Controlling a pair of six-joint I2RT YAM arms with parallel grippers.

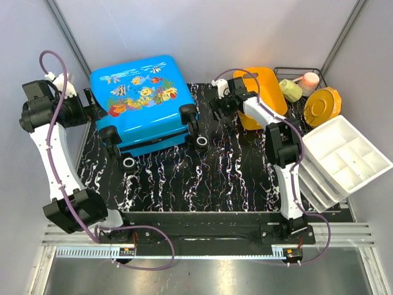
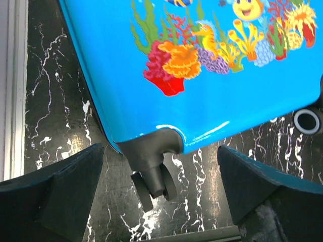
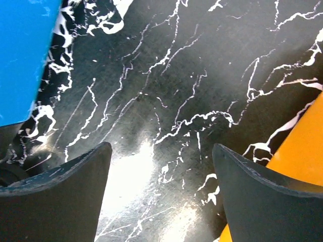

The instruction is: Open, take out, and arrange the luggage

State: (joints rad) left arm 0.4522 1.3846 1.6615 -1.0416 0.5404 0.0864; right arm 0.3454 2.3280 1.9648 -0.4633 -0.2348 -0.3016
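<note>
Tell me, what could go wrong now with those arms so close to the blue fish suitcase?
1. The luggage is closed and has small wheels. A push from the open left jaws beside its corner might roll or slide it rather than open it.
2. The open right jaws hang between the luggage and the orange basket. A sideways swing could bump the basket.
</note>
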